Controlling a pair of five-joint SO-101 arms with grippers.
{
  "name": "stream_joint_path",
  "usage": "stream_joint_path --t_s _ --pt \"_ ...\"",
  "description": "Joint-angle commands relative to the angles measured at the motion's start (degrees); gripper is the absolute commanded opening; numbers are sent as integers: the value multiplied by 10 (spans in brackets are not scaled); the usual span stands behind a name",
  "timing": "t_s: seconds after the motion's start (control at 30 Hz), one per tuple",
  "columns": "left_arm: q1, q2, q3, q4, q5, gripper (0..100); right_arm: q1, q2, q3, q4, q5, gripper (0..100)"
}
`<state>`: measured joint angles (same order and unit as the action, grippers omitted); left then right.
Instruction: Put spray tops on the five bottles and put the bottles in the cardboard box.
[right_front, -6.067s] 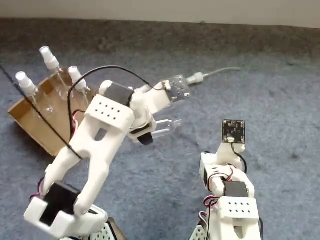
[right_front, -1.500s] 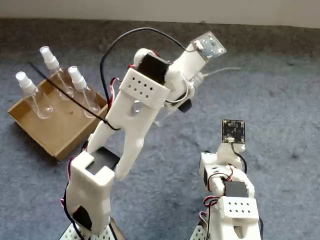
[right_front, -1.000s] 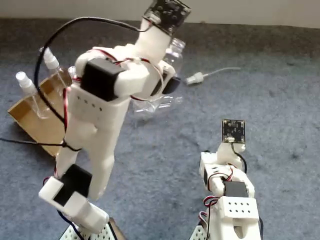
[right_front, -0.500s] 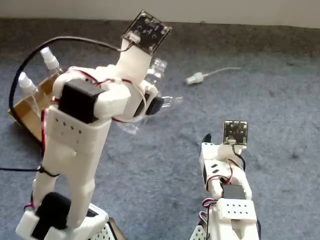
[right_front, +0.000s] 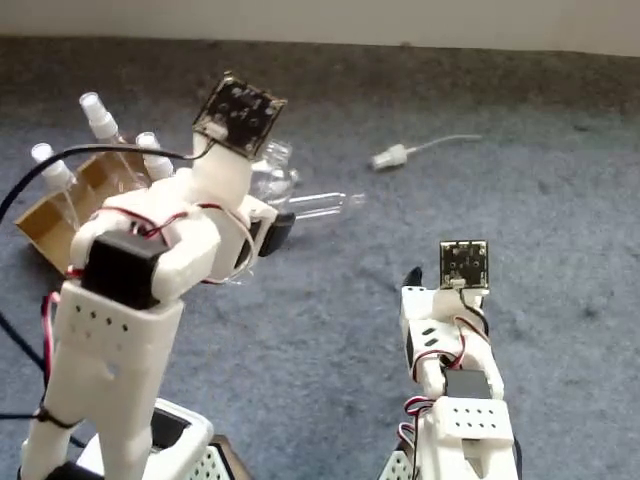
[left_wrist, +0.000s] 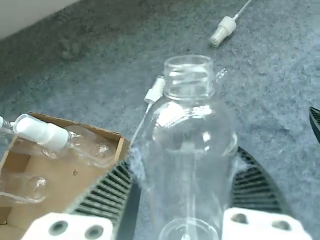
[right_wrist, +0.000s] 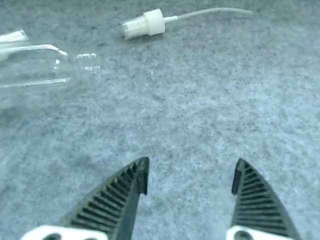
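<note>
Grey carpet covers our worktop. We've got the left fingers (left_wrist: 107, 192) pinching an uncapped bottle (left_wrist: 187, 130) up in the air near the box (left_wrist: 85, 129). It's slick plastic, so it might slip or twist. Right fingers (right_wrist: 125, 195) sit low and spread, well short of the spray top (right_wrist: 145, 23) and the lying bottle (right_wrist: 35, 62).

Five bottles are counted: three capped bottles (right_front: 100, 125), one held bottle (left_wrist: 190, 145) and one lying bottle (right_front: 322, 204), the last two uncapped. Two loose spray tops lie out, a far top (right_front: 392, 156) and a near top (left_wrist: 155, 90). There is one cardboard box (left_wrist: 65, 190).
</note>
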<state>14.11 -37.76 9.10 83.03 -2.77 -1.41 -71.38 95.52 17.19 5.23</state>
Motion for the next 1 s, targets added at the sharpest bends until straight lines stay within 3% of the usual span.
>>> stream_joint_path --t_s 0.0,0.17,0.4,0.63,0.83,0.97 --pt "-25 -92 102 -93 6 115 7 3 28 -13 7 253" --pt "-29 -155 222 -193 7 115 7 2 11 72 8 253" --pt "-27 -203 345 -318 8 112 28 6 -150 211 10 254" --pt "-25 -248 490 -497 14 112 63 56 -376 364 93 254" --pt "-24 -284 523 -527 132 115 72 218 -526 407 92 254" --pt "-24 -290 534 -528 135 115 72 321 -599 407 92 254"
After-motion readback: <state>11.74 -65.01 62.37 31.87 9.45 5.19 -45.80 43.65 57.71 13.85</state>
